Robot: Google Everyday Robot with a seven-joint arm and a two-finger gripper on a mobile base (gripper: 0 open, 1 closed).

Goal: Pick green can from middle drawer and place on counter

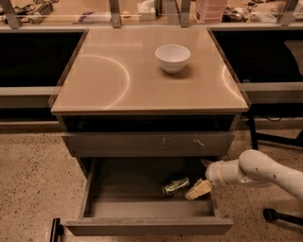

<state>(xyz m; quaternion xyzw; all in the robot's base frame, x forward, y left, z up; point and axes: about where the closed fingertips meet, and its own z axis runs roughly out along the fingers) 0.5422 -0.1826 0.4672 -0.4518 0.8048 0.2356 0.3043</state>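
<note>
1. Green can (175, 185) is seen lying on its side on the floor of the open middle drawer (132, 189), towards the right-hand end.
2. Nothing has been lifted yet: the can is not held, and the tabletop (104, 75) above has not received it.
3. The gripper (197, 179) is reached into the drawer from the right, just beside the can. Its fingers (198, 189) appear spread, with the lower one close to the can's right end and nothing pinched between them.
4. What is left, as judged from here: the can must be closed upon, raised out of the drawer, carried up and set down on the tabletop.
5. The scratched drawer front (147, 142) overhangs the back of the opening, so the can will likely have to be drawn forward before it is raised.
6. A white bowl (173, 56) is parked right of centre towards the back of the tabletop. Plenty of bare surface is left in front of and beside it.
7. A cluttered bench (71, 12) is noted behind, well apart from the action.
</note>
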